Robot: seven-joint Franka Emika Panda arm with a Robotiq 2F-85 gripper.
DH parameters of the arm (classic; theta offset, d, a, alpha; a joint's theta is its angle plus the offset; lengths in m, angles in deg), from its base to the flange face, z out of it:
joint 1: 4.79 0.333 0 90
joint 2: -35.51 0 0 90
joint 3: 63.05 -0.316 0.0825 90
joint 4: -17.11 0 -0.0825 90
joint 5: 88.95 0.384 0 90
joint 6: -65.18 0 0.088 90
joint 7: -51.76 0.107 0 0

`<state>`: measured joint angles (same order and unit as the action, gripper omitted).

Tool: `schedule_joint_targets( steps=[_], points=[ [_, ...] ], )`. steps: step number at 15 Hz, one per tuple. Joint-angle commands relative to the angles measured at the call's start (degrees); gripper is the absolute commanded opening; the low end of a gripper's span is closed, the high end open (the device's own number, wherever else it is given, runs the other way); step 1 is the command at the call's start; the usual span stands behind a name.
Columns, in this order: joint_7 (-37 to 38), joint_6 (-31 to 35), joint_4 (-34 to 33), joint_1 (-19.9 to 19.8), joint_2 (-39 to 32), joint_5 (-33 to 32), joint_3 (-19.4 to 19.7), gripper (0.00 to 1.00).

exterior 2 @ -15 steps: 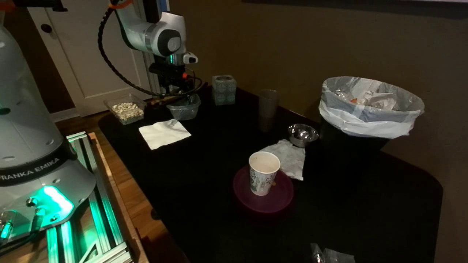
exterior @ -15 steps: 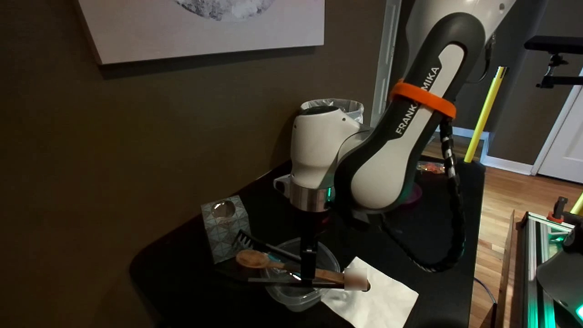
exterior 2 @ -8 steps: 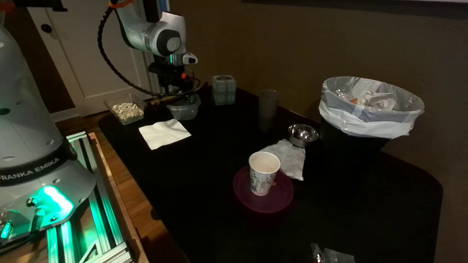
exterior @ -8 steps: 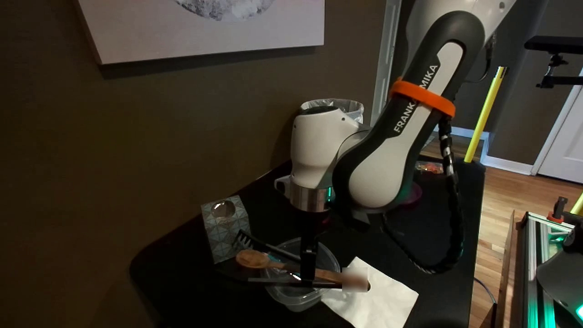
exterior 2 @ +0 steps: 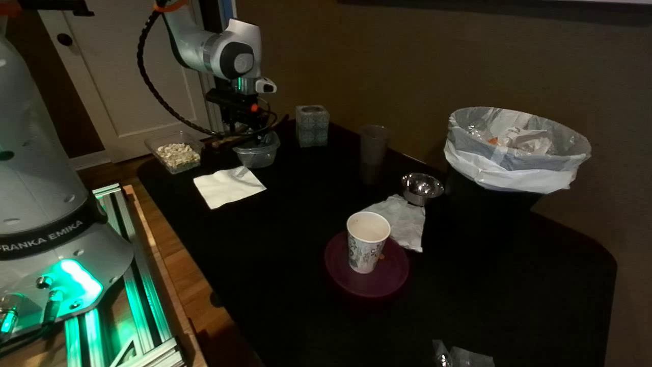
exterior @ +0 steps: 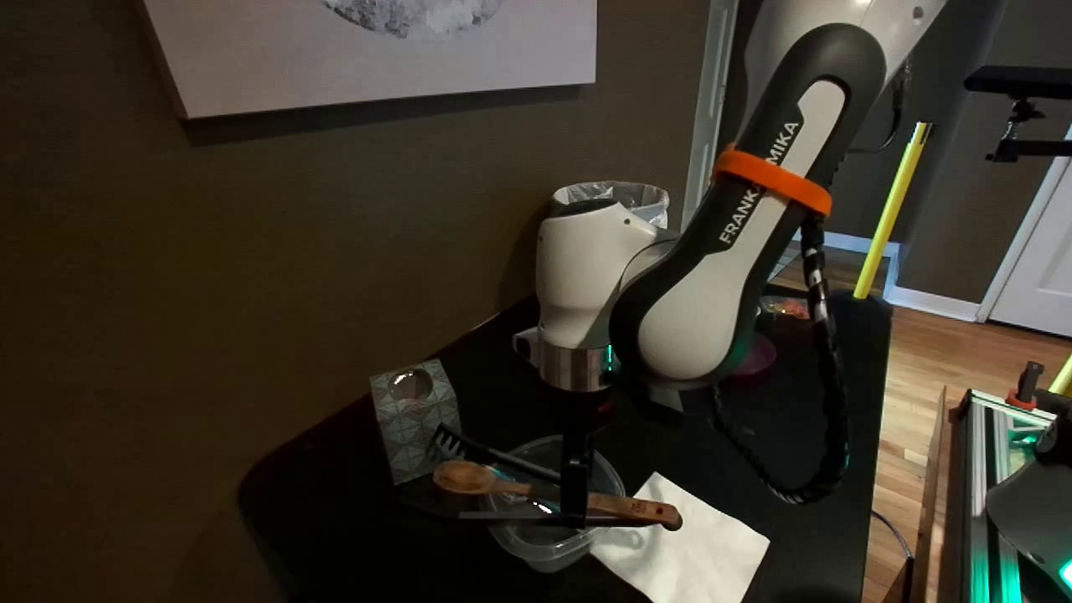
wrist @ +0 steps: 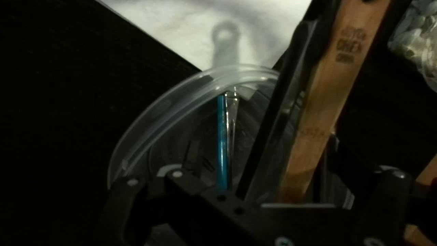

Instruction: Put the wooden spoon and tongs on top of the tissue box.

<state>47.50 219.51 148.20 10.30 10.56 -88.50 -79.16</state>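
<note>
Orange-brown wooden spoon [exterior: 615, 505], with a rounded oval head and straight handle, is shown lying across a clear plastic container [exterior: 540, 554]; its head is directed toward a grey, cube-like, pale-patterned tissue box [exterior: 419, 431], and its handle end is seen over the edge of a flat white napkin [exterior: 699, 548]. Slim dark long-armed tongs [wrist: 262, 140] are laid alongside the spoon across the same container, their toothed end overlapping the tissue box in an exterior view; whether the two are touching cannot be told. The black two-fingered gripper [exterior: 575, 507] is positioned low over the container, its jaws parted wide, with the spoon's handle partly hidden behind it. Within the container, a narrow bright-teal strip [wrist: 222, 143] is revealed by the wrist view. Farther along the black tabletop [exterior 2: 285, 285], as seen in an exterior view, a white printed paper cup [exterior 2: 365, 250] is supported upright by a round purple plate [exterior 2: 367, 286], and a small shiny metal bowl [exterior 2: 422, 198] is set near a white-lined dark bin [exterior 2: 484, 201].
</note>
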Motion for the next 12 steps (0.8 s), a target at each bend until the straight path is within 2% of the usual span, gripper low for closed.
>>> schedule_joint_targets(
  steps=[1,3,4,5,12],
  points=[
    [2.2,-4.2,-0.7,0.3,0.0,0.4,0.4,1.00],
    [2.4,-5.1,-1.0,0.3,-0.4,0.4,0.5,1.00],
    [2.8,-5.4,-1.3,0.5,-0.8,0.1,0.7,0.91],
    [2.9,-5.8,-1.5,0.6,-1.1,0.1,0.7,0.73],
    [2.2,-5.9,-1.9,0.4,-0.7,0.7,-0.1,0.21]
  ],
)
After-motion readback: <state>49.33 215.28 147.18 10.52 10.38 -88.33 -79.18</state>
